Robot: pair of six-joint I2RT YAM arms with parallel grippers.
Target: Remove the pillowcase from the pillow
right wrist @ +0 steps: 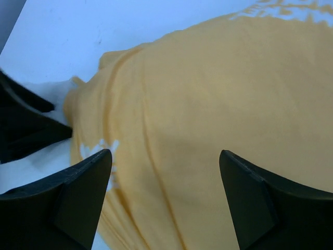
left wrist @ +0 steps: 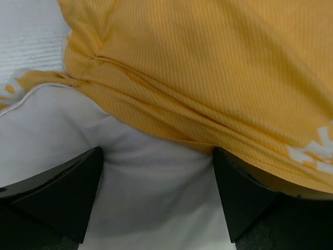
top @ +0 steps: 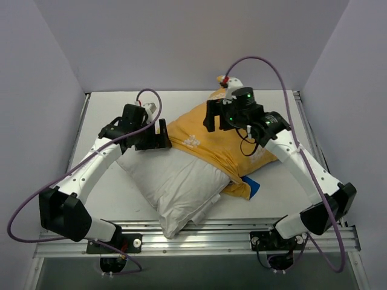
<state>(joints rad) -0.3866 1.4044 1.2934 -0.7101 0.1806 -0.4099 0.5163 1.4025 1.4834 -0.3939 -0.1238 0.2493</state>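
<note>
1. A white table [top: 130, 202] carries the whole job. The pillow [top: 175, 181] lies diagonally across it, its near-left half bare and its far-right half inside the case.
2. The pillowcase [top: 211, 145], yellow side up, covers the far half of the pillow. By the look of it, the task is roughly half done.
3. The left gripper [top: 158, 136] hangs at the case's open edge with its jaws spread wide, holding nothing. Its wrist camera shows what the overhead camera cannot: the left gripper [left wrist: 156, 156] straddles bare white pillow, with the bunched yellow hem just beyond the fingertips.
4. The right gripper [top: 211, 118] sits over the far part of the case, jaws likewise apart and empty. Its own view shows the right gripper [right wrist: 164, 156] above smooth yellow cloth.
5. Neither arm has a hold, so the step in hand appears to be a re-grip. The next move likely calls for one gripper to pin the pillow while the other pinches cloth and draws it off the far end.
6. Only the overhead camera shows a blue corner [top: 251, 186] of the case peeking out at the near right.
</note>
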